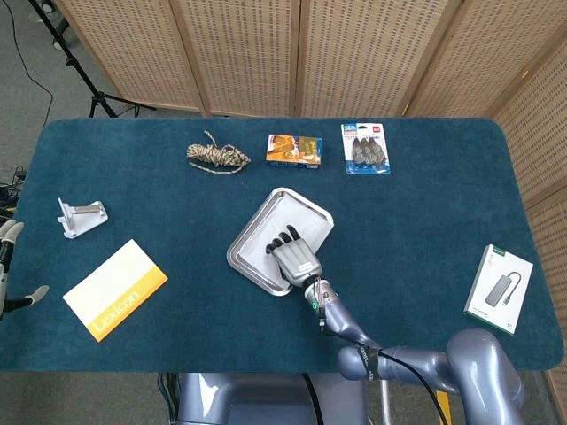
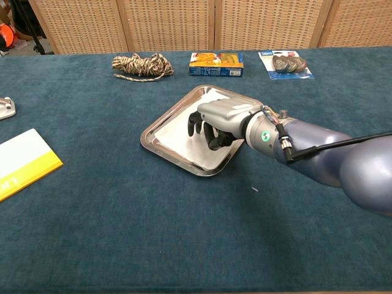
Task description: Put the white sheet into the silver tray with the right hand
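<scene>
Far off to the left of my working fingers, my left hand [image 1: 11,266] shows only at the frame edge beside the worktop [image 1: 425,230]; I cannot tell how its fingers are set. It is well apart from the job. Also out that way lie a white bracket [image 1: 80,216] and a yellow and white booklet [image 1: 115,289], neither near anything I am doing.

My right hand [image 1: 291,252] is the one that matters. It hangs palm-down over the silver tray [image 1: 241,252], its dark fingers [image 2: 199,127] curled downward and reaching toward the tray's far-left side. The white sheet [image 2: 177,131] lies directly beneath and just ahead of those fingers, flat inside the tray, its edges running with the tray's own rim. From the chest view the fingertips appear to be on or just above the sheet; I cannot tell whether they press it or merely hover. They do not seem to be clamped on anything, only bent inward with small gaps between them.

I judge the placing nearly done: the sheet looks to sit within the rim, so lifting straight up would be the sensible next move, taking care not to drag the sheet along.

Beyond my fingers lie a rope bundle [image 1: 216,157], an orange box [image 1: 293,149] and a blister pack [image 1: 366,148]; far right, a boxed adapter [image 1: 499,289].
</scene>
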You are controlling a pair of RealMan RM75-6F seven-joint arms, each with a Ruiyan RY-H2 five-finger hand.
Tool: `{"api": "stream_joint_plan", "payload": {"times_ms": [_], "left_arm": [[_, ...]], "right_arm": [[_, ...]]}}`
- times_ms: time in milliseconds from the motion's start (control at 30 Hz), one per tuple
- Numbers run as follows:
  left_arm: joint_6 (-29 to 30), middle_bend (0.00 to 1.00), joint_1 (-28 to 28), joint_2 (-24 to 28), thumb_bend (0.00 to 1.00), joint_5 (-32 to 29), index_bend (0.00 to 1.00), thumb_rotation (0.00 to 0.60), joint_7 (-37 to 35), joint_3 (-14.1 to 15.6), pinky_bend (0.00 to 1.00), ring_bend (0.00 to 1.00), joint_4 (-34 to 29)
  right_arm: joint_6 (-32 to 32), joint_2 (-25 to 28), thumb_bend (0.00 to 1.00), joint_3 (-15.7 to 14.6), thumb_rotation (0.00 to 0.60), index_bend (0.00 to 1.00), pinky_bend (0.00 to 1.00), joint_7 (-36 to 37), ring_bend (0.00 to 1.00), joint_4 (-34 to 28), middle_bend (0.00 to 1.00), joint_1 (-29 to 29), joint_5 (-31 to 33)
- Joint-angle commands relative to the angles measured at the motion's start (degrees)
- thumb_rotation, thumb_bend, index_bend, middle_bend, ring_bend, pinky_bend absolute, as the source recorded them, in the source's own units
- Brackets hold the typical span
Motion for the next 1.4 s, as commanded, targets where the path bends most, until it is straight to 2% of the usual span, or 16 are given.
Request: {"api": "stream_joint_plan", "payload": {"times_ms": [33, 667, 733, 800, 833, 900, 1033, 1200, 1400], "left_arm": [[0.06, 0.0, 0.01, -0.01, 0.0, 0.01, 0.0, 0.6, 0.07, -0.01, 0.0, 0.0, -0.05], [0.26, 0.0, 0.11, 0.12, 0.0, 0.12, 0.0, 0.6, -0.15, -0.03, 0.0, 0.0, -0.11], [0.31, 0.0, 0.12, 0.11, 0.0, 0.14, 0.0, 0.6, -0.1, -0.03, 0.0, 0.0, -0.12], [0.44, 0.0, 0.17, 0.11, 0.0, 0.17, 0.0, 0.6, -0.08, -0.04, 0.0, 0.0, -0.14], [0.5, 0.0, 0.2, 0.1, 0.0, 0.15, 0.0, 0.6, -0.05, -0.06, 0.0, 0.0, -0.15], [0.5, 0.0, 0.2, 0.1, 0.0, 0.13, 0.0, 0.6, 0.0, -0.06, 0.0, 0.0, -0.16], [0.37, 0.0, 0.15, 0.05, 0.0, 0.14, 0.0, 0.6, 0.09, -0.02, 0.0, 0.0, -0.13], [0.5, 0.0, 0.21, 0.07, 0.0, 0.19, 0.0, 0.6, 0.09, -0.02, 0.0, 0.0, -0.18], [0.46, 0.0, 0.2, 0.08, 0.0, 0.21, 0.0, 0.6, 0.01, 0.0, 0.0, 0.0, -0.15]], "right_arm": [[-0.07, -0.06, 1.0, -0.02, 0.6, 0.29, 0.0, -0.21, 0.15, 0.07, 0.27, 0.07, 0.01], [-0.25, -0.13, 0.99, 0.6, 0.6, 0.28, 0.0, -0.57, 0.15, -0.12, 0.26, 0.28, 0.43], [-0.86, 0.28, 0.79, 0.55, 0.6, 0.24, 0.0, 0.47, 0.11, -0.57, 0.23, 0.17, -0.39], [-2.65, 1.39, 0.31, 0.43, 0.6, 0.12, 0.0, 2.58, 0.03, -1.56, 0.13, 0.1, -2.0], [-3.12, 1.83, 0.13, 0.5, 0.6, 0.08, 0.0, 4.17, 0.01, -1.97, 0.07, -0.02, -3.55], [-3.17, 2.03, 0.02, 0.55, 0.6, 0.04, 0.0, 5.78, 0.0, -2.07, 0.02, -0.22, -5.24], [-2.48, 2.07, 0.0, 0.8, 0.6, 0.02, 0.0, 9.08, 0.0, -1.28, 0.0, -0.47, -9.3], [-1.53, 2.32, 0.0, 1.31, 0.6, 0.02, 0.0, 9.8, 0.0, -1.32, 0.0, -0.5, -10.63], [-0.33, 4.5, 0.0, 2.42, 0.6, 0.02, 0.0, 9.93, 0.0, -4.95, 0.0, -0.81, -10.98]]}}
